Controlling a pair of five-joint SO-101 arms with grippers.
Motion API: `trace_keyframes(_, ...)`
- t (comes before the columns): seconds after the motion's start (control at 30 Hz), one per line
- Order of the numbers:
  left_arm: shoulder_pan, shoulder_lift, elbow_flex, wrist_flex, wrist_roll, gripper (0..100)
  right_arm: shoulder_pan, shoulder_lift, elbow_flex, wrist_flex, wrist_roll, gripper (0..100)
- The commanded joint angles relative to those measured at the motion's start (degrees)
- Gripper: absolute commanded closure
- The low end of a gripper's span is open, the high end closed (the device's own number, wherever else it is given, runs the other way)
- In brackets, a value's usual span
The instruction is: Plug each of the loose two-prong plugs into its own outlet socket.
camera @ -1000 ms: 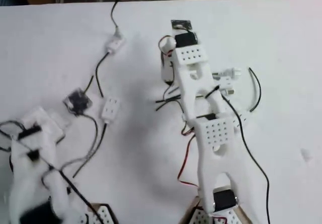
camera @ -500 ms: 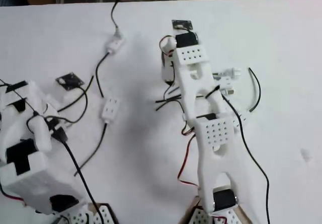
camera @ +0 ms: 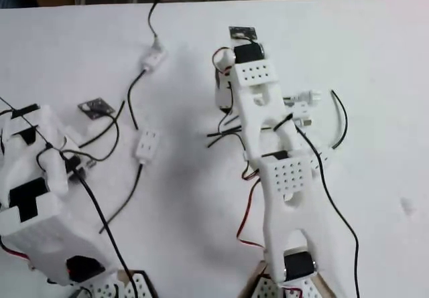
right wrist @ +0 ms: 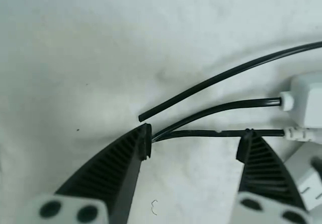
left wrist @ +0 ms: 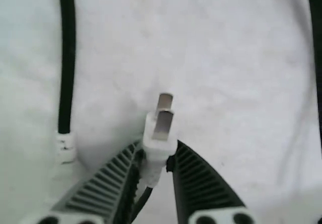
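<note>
My left gripper (left wrist: 157, 151) is shut on a white two-prong plug (left wrist: 160, 133), whose flat prongs point away over the white table. In the high view that plug (camera: 85, 168) shows at the left arm's tip, low on the left, with a black cord trailing from it. Two white outlet sockets (camera: 153, 58) (camera: 146, 144) lie left of centre, each with its own black cord. My right gripper (right wrist: 196, 143) is open just above the table, its fingers (right wrist: 126, 163) on either side of two black cords. Loose white plugs (camera: 307, 98) (camera: 303, 118) lie right of the right arm.
A loose black cord end (right wrist: 142, 117) lies near the right gripper, and white plug bodies (right wrist: 306, 100) sit off to one side. Black cords loop around the left arm (camera: 100, 211) and past the right arm (camera: 338, 120). The table (camera: 375, 57) is bare at the far right.
The left arm has swung away from the front edge toward the far left, carrying the plug, and has nearly settled. The right arm has not moved.
</note>
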Motion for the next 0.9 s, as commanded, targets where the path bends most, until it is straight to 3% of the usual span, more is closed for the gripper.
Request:
trace_keyframes(0.0,1.54,-3.91,-0.97,5.63,0.53,97,0.57,-3.12,-0.35,0.40,0.53,72.3)
trace_keyframes(0.27,1.98,-18.07,3.08,8.18,3.34,98,1.80,-3.12,-0.35,0.40,0.62,72.3)
trace_keyframes(0.4,2.42,-31.60,10.99,1.93,9.67,98,2.68,-3.12,-0.44,0.40,0.62,72.3)
trace_keyframes(0.6,9.71,-58.59,35.16,-17.05,24.26,98,2.77,-3.12,-0.44,0.40,0.62,72.3)
trace_keyframes(0.73,13.23,-78.29,47.56,-29.98,39.47,98,2.77,-3.12,-0.09,0.40,0.62,72.3)
trace_keyframes(0.87,13.67,-95.78,53.45,-35.25,54.24,98,2.77,-3.12,0.00,0.40,0.62,72.3)
